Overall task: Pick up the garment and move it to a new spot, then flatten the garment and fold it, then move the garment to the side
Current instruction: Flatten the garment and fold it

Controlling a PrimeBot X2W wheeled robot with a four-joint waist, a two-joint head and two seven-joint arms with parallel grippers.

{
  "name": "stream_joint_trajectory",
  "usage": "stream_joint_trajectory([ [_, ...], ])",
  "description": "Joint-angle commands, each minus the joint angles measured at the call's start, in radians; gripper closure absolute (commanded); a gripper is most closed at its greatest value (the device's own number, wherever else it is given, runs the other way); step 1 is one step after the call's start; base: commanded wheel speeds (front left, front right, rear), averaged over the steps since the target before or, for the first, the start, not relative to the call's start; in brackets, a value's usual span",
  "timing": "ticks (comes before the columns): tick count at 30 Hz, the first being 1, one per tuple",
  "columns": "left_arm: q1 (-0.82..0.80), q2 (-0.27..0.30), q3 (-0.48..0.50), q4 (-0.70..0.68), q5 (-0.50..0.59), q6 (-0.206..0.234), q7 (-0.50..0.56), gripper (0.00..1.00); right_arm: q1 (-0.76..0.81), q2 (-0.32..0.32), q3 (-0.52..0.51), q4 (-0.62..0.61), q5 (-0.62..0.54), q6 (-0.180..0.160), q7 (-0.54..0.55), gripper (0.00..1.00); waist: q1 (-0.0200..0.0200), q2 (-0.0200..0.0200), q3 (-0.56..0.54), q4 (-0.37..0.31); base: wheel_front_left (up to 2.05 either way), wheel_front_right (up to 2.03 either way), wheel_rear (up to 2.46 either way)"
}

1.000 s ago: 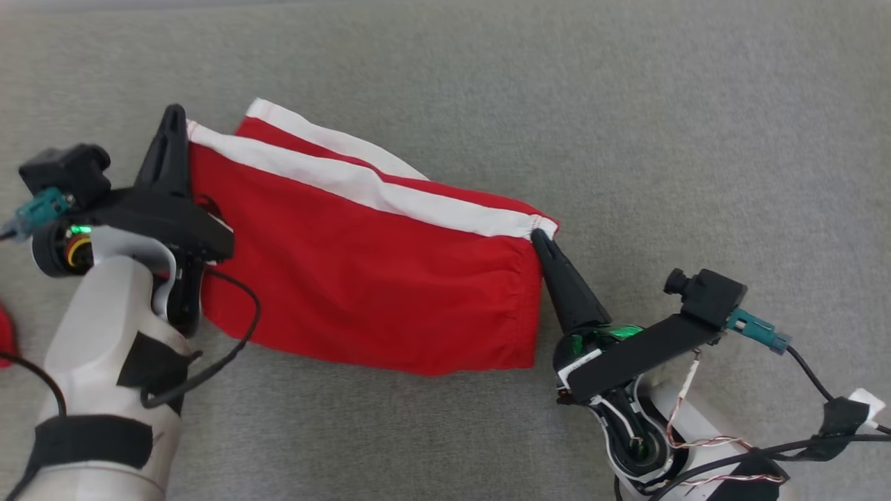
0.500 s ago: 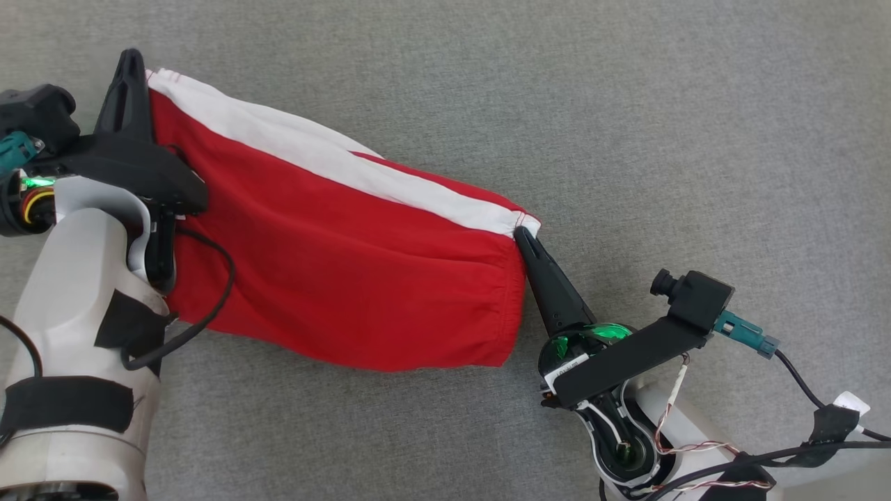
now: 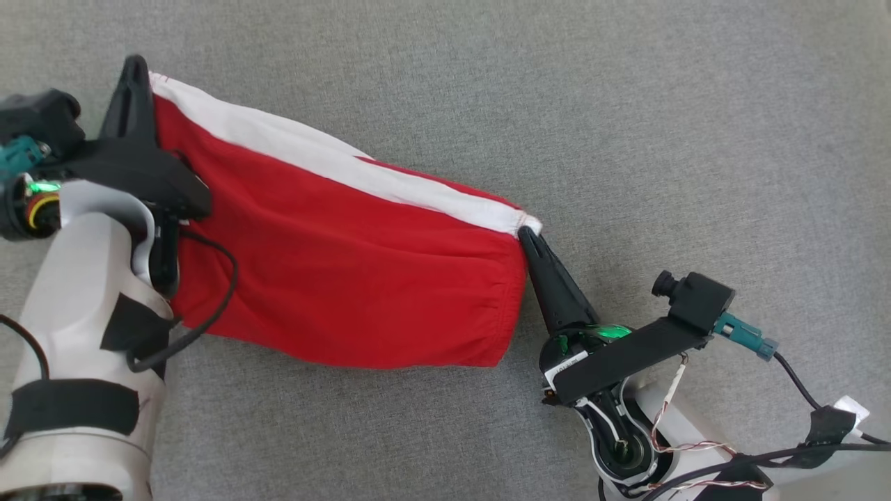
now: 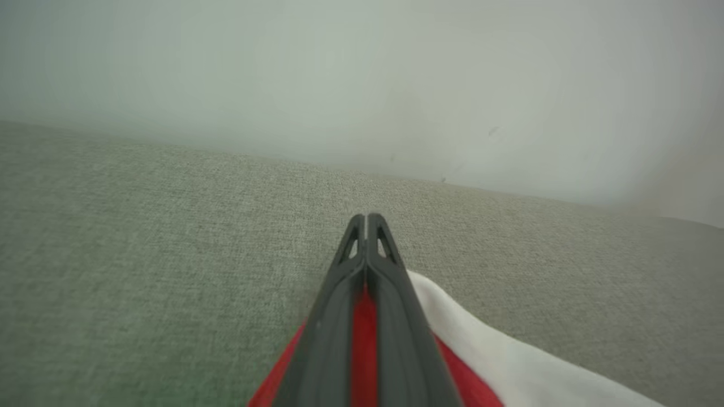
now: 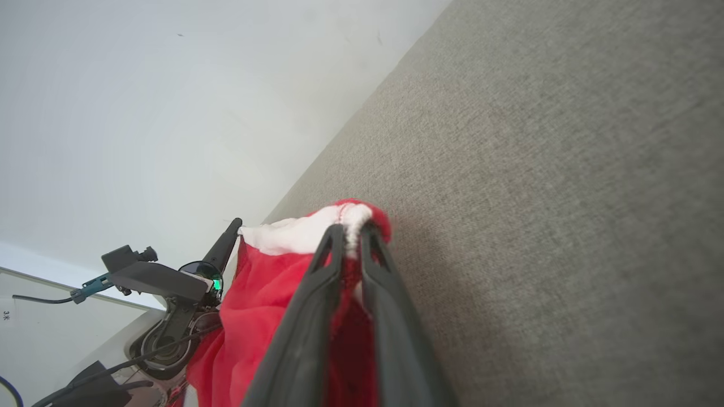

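I hold the garment (image 3: 348, 278) lengthwise
Left end effector (image 3: 136, 68) clamps its left end; right end effector (image 3: 527, 234), narrow, pinches its right.

We see the garment (image 3: 348, 278) only as a folded red panel with a white band, so its underside and inner layers are hidden from us. The pale left forearm (image 3: 83, 313) covers the cloth's left edge, and the picture cuts that arm off at the bottom and left. The right arm (image 3: 626, 445) runs off the bottom edge too. In the right wrist view the hem bunches between the tips of the right gripper (image 5: 350, 230), but we cannot tell whether they press it or merely flank it. A label (image 5: 5, 315) at that view's left edge is too small to read. In the left wrist view the wall (image 4: 362, 73) is a soft blur.
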Motion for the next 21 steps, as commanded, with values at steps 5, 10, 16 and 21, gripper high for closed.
stream_joint_trajectory([
  [5,0.035,-0.006,0.023,-0.035,0.007,-0.001,-0.001,0.0,0.02,0.0,-0.014,0.027,-0.024,-0.001,0.0,0.0,0.0,-0.0001,-0.017,0.011,0.0,0.0,0.0],
  [10,0.063,-0.012,0.029,-0.065,0.025,-0.012,-0.001,0.0,0.028,-0.002,-0.05,0.049,-0.064,-0.001,0.0,0.0,0.0,-0.0001,-0.032,0.02,0.0,0.0,0.0],
  [16,0.127,-0.005,0.043,-0.075,0.042,-0.034,-0.001,0.0,0.073,0.014,-0.157,0.079,-0.192,-0.001,0.0,0.0,0.0,-0.0001,-0.074,0.027,0.0,0.0,0.0],
  [21,0.185,-0.012,0.051,-0.08,0.052,-0.045,-0.001,0.0,0.119,0.011,-0.252,0.095,-0.406,-0.001,0.0,0.0,0.0,-0.0001,-0.12,0.037,0.0,0.0,0.0],
])
